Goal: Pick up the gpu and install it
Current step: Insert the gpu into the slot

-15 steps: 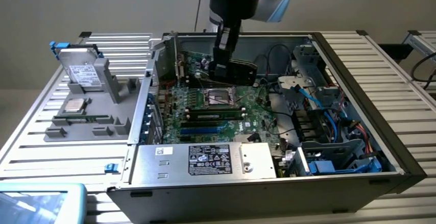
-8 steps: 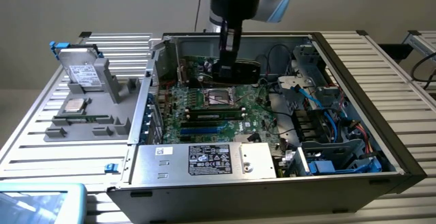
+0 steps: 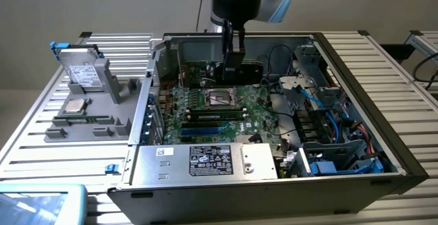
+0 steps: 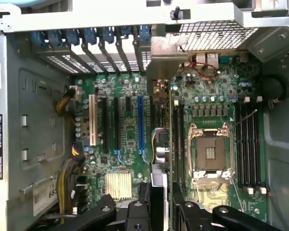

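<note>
The gripper (image 3: 233, 56) is hanging straight down from the arm into the open computer case (image 3: 373, 102), and its two fingers are standing partway closed, pinching the gpu (image 3: 250, 72) between them. In the exterior view the card is being held upright over the far part of the motherboard (image 3: 257, 109), close to the case's far wall, with its black cooler facing the exterior camera. In the wrist view the gripper (image 4: 159, 204) is clamping the gpu (image 4: 160, 144) by its upper edge, so the card is showing edge-on as a narrow dark strip running away from the fingers toward the slotted end of the case, where its silver bracket is lying beside the blue slot latches. The strip is sitting between the long blue expansion slot (image 4: 140, 122) and the empty CPU socket (image 4: 209, 154), just beside the socket's near memory slots (whether its lower edge is touching a slot or only hovering above the board, I cannot tell). In the exterior view the CPU socket (image 3: 219, 98) is lying just below the card, and the power supply (image 3: 205, 161) with its white-and-black label is filling the near end of the case. Well apart, on the exterior view's left, a silver hard drive (image 3: 85, 74) is leaning upright in a grey parts tray (image 3: 102, 130).
</note>
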Tool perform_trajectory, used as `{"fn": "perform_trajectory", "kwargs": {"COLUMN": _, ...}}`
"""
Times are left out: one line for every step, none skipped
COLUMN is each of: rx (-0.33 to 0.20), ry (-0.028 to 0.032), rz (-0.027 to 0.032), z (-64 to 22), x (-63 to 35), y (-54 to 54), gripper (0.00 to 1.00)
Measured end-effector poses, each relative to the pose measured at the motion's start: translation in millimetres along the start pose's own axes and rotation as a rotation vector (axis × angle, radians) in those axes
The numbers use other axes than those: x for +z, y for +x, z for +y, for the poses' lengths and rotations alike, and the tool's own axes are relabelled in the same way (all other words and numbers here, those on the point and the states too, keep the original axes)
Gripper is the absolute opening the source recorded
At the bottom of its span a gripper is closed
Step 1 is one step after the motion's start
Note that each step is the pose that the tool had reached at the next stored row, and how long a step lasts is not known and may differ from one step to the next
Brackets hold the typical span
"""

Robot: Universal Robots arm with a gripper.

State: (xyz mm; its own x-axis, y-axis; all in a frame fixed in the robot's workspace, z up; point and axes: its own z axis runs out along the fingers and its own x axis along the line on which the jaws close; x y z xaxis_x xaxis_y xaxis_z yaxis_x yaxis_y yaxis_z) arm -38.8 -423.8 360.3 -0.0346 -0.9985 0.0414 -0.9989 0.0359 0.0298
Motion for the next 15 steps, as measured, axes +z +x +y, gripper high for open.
{"fn": "perform_trajectory", "kwargs": {"rx": -0.007, "ry": 0.0006, "rz": 0.0082, "z": 0.0, "x": 0.0, "y": 0.0, "gripper": 0.28}}
{"fn": "perform_trajectory", "kwargs": {"rx": -0.014, "ry": 0.0013, "rz": 0.0185, "z": 0.0, "x": 0.0, "y": 0.0, "gripper": 0.28}}
{"fn": "perform_trajectory", "kwargs": {"rx": -0.019, "ry": 0.0019, "rz": 0.0317, "z": 0.2, "x": 0.1, "y": 0.0, "gripper": 0.28}}
{"fn": "perform_trajectory", "kwargs": {"rx": -0.022, "ry": 0.0024, "rz": 0.0415, "z": 0.2, "x": 0.3, "y": 0.0, "gripper": 0.28}}
{"fn": "perform_trajectory", "kwargs": {"rx": -0.024, "ry": 0.0026, "rz": 0.0444, "z": 0.2, "x": 0.3, "y": 0.0, "gripper": 0.28}}
{"fn": "perform_trajectory", "kwargs": {"rx": -0.026, "ry": 0.0026, "rz": 0.0445, "z": 0.2, "x": 0.3, "y": 0.0, "gripper": 0.28}}
{"fn": "perform_trajectory", "kwargs": {"rx": -0.027, "ry": 0.0027, "rz": 0.0446, "z": 0.2, "x": 0.3, "y": 0.0, "gripper": 0.28}}
{"fn": "perform_trajectory", "kwargs": {"rx": -0.028, "ry": 0.0028, "rz": 0.0446, "z": 0.2, "x": 0.3, "y": 0.0, "gripper": 0.28}}
{"fn": "perform_trajectory", "kwargs": {"rx": -0.029, "ry": 0.0028, "rz": 0.0448, "z": 0.2, "x": 0.3, "y": 0.0, "gripper": 0.28}}
{"fn": "perform_trajectory", "kwargs": {"rx": -0.031, "ry": 0.0029, "rz": 0.0449, "z": 0.2, "x": 0.3, "y": 0.0, "gripper": 0.28}}
{"fn": "perform_trajectory", "kwargs": {"rx": -0.03, "ry": 0.0029, "rz": 0.0449, "z": 0.4, "x": 0.6, "y": -0.1, "gripper": 0.28}}
{"fn": "perform_trajectory", "kwargs": {"rx": -0.03, "ry": 0.003, "rz": 0.0447, "z": 1.0, "x": 1.0, "y": -0.1, "gripper": 0.28}}
{"fn": "perform_trajectory", "kwargs": {"rx": -0.03, "ry": 0.003, "rz": 0.0447, "z": 1.9, "x": 1.5, "y": 0.0, "gripper": 0.28}}
{"fn": "perform_trajectory", "kwargs": {"rx": -0.029, "ry": 0.0028, "rz": 0.0448, "z": 3.1, "x": 2.0, "y": 0.0, "gripper": 0.28}}
{"fn": "perform_trajectory", "kwargs": {"rx": -0.027, "ry": 0.0027, "rz": 0.0447, "z": 4.2, "x": 2.6, "y": 0.0, "gripper": 0.28}}
